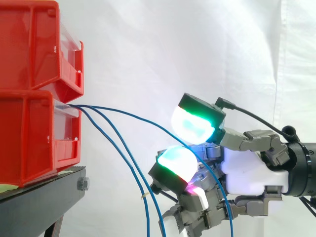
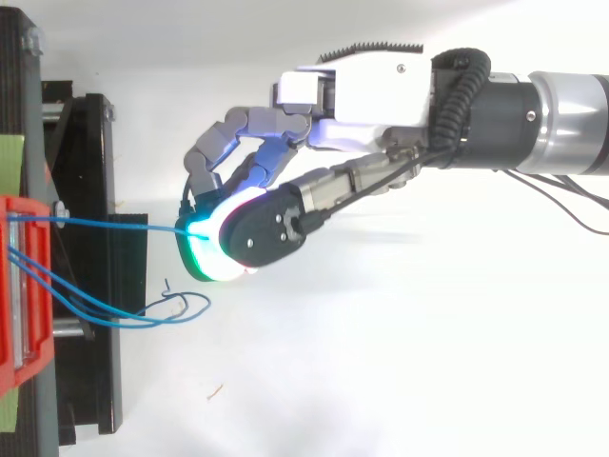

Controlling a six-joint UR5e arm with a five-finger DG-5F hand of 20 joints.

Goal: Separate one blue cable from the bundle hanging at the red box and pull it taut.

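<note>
The hand [image 2: 371, 90] pinches one thin blue cable [image 2: 114, 225] between curled green-glowing pads, running from the lower red plastic bin [image 1: 29, 138]

Red bins [image 1: 29, 133]; blue cable [image 2: 114, 226] beside them; black stand [image 1: 34, 202] beneath; white curtain [image 1: 148, 44] behind; hand [image 1: 247, 173] grey-white, pads [image 1: 190, 123] green-cyan.

No legible txt, nos. or signs anywhere. Clear label strips [image 1: 67, 110] on fronts of red bins [image 1: 29, 133]: nothing readable. Pale green patch [image 2: 8, 157] on black stand [image 1: 39, 197]: no print made out.
</note>
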